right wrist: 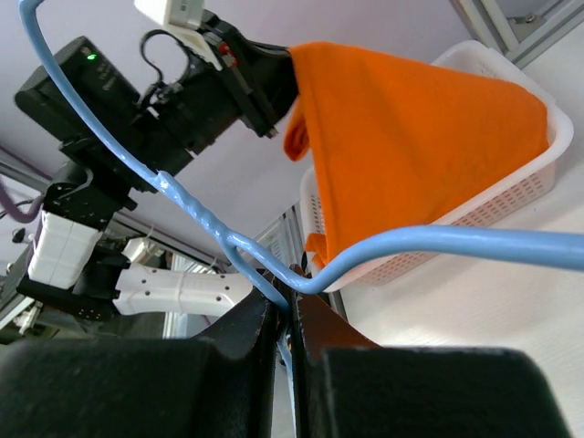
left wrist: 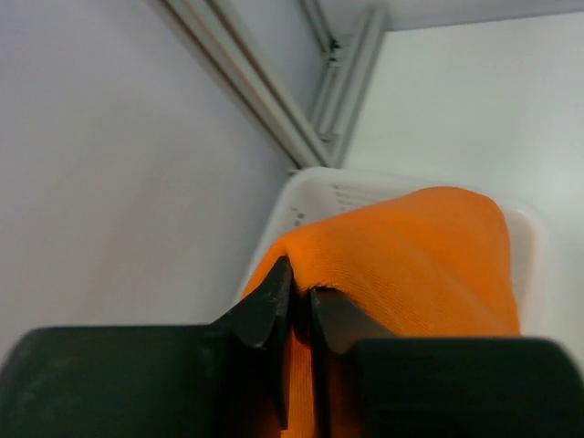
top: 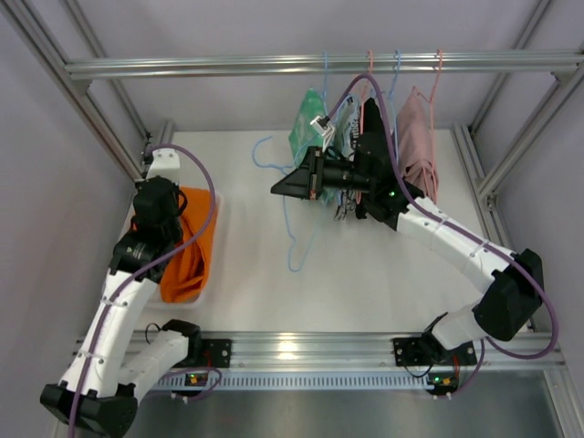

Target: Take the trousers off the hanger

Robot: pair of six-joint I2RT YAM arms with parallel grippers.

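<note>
The orange trousers (top: 192, 251) hang from my left gripper (top: 180, 208) and drape down into a white basket (top: 217, 219) at the left. They are apart from the hanger. In the left wrist view my left gripper (left wrist: 297, 294) is shut on a raised fold of the trousers (left wrist: 411, 265). The light-blue wire hanger (top: 286, 224) carries nothing and is held over the table's middle by my right gripper (top: 276, 189). The right wrist view shows my right gripper (right wrist: 290, 306) shut on the hanger (right wrist: 456, 242) just below its twisted neck, with the trousers (right wrist: 411, 137) beyond.
A mint-green patterned garment (top: 308, 132), a dark garment (top: 370, 123) and a pale pink one (top: 417, 146) hang from the back rail (top: 228, 66) on wire hangers, close behind my right arm. The basket (right wrist: 516, 187) sits against the left frame post.
</note>
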